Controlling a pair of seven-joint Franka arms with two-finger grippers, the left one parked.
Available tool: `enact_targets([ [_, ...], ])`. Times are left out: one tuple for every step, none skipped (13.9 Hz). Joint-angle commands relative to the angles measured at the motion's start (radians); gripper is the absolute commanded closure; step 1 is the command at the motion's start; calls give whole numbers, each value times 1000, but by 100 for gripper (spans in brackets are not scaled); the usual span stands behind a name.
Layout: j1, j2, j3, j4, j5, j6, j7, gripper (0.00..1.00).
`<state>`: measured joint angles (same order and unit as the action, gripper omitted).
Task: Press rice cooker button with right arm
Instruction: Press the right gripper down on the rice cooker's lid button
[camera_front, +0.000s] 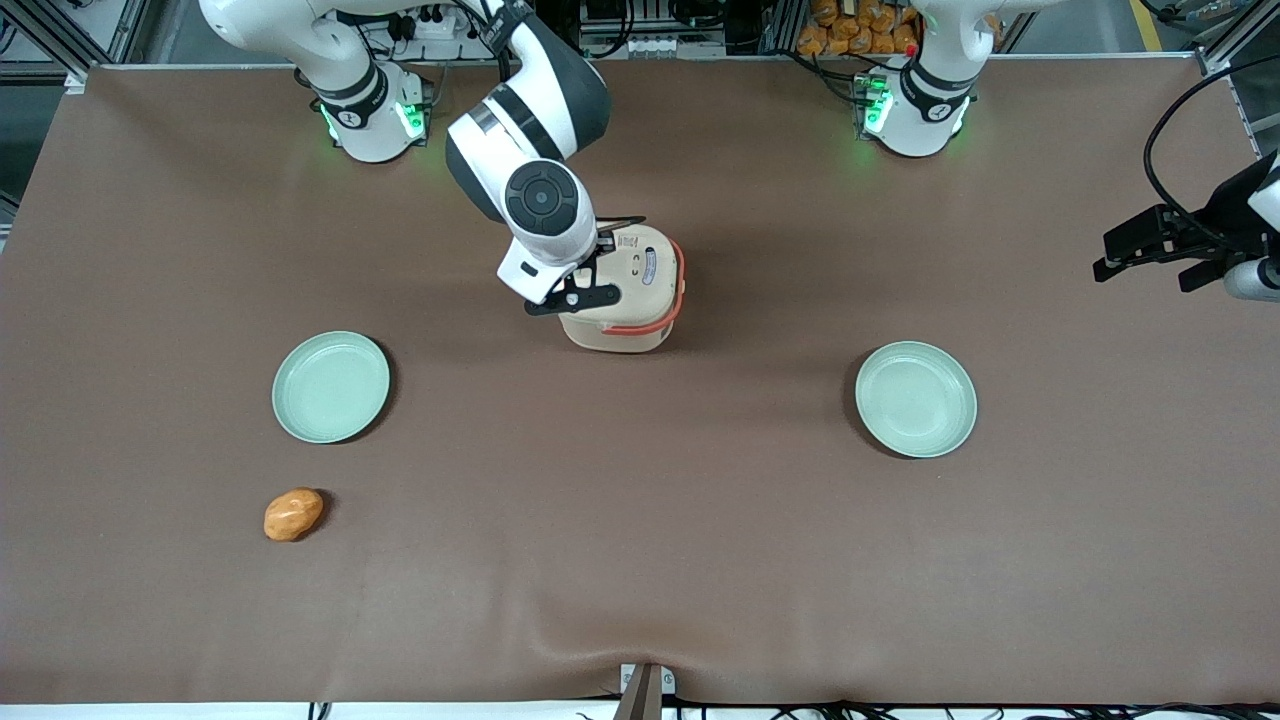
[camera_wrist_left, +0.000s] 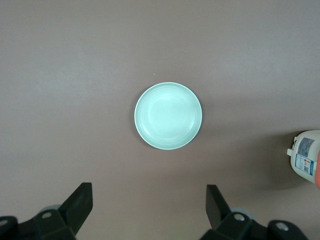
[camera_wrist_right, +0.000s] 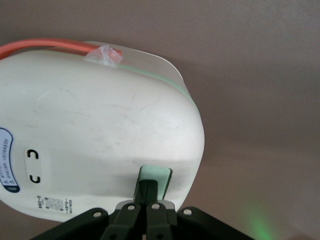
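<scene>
The rice cooker (camera_front: 640, 275) is a cream-beige box with an orange-red loop handle (camera_front: 650, 325), standing mid-table. Its side also shows in the left wrist view (camera_wrist_left: 307, 155). The right arm's gripper (camera_front: 585, 290) is at the cooker's side that faces the working arm's end of the table. In the right wrist view the cooker's body (camera_wrist_right: 100, 135) fills most of the frame. There the gripper (camera_wrist_right: 148, 184) is shut, with its joined black fingertips resting against the cooker's pale green button (camera_wrist_right: 163, 176). The fingers cover part of the button.
Two pale green plates lie nearer to the front camera than the cooker, one (camera_front: 331, 387) toward the working arm's end and one (camera_front: 916, 399) toward the parked arm's end, which is also in the left wrist view (camera_wrist_left: 168, 116). An orange-brown lump (camera_front: 293, 514) lies nearer still.
</scene>
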<state>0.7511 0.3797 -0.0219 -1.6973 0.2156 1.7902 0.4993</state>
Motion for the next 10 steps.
enact_targets([
  [-4, 16, 0, -19, 4, 26, -5, 100],
  [-4, 18, 0, -24, 2, 34, -7, 100],
  [-4, 18, 0, -31, 2, 43, -5, 100],
  [-4, 16, 0, -33, 2, 43, -7, 100],
  [-7, 13, 0, -32, 4, 38, -7, 100],
  [-10, 7, 0, -28, 4, 37, -5, 100],
  [-12, 1, 0, -24, 4, 34, -4, 100],
  [-16, -10, 0, -16, 7, 32, -5, 100],
  [-25, -25, 0, -6, 11, 28, -4, 100],
  [-32, -36, 0, 14, 13, 5, -4, 98],
])
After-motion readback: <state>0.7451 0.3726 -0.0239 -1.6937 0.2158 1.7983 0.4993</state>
